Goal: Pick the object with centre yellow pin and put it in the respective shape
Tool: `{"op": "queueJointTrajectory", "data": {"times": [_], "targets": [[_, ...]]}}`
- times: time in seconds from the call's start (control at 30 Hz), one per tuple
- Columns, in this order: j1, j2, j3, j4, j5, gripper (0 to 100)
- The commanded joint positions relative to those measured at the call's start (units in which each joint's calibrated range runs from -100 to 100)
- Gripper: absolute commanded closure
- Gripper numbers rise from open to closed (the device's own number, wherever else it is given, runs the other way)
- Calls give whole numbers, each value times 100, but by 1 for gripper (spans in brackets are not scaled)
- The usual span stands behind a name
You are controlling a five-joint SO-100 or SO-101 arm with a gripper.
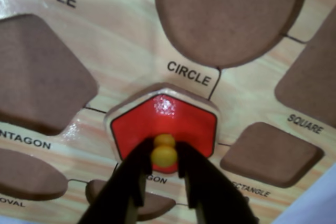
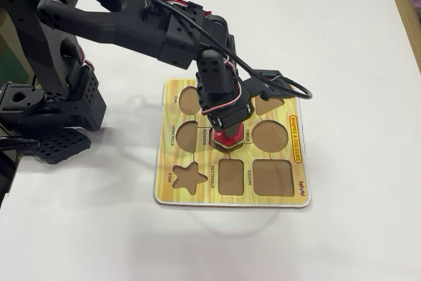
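claw pinching the yellow knob of the red hexagon, piece sitting at the board's middle slot, CIRCLE, SQUARE, PENTAGON labels readable, SHAPES & COLOURS on the edge

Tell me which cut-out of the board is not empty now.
The middle one, labelled HEXAGON: the red hexagon piece sits there, its yellow knob held by the gripper. The circle cut-out and the others show bare brown.

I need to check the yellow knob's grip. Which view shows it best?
The wrist view: the yellow knob sits large between the gripper fingers. In the fixed view the arm hides it.
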Motion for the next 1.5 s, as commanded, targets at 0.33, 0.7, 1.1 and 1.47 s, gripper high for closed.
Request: {"op": "queueJointTrajectory", "data": {"times": [0.33, 0.7, 1.1, 1.47], "targets": [[-46, -174, -99, -69, -25, 87], [-65, -1856, 459, -69, -773, 87], [-65, -4166, 1996, -69, -1573, 87], [-65, -6743, 3975, -69, -2060, 87]]}}
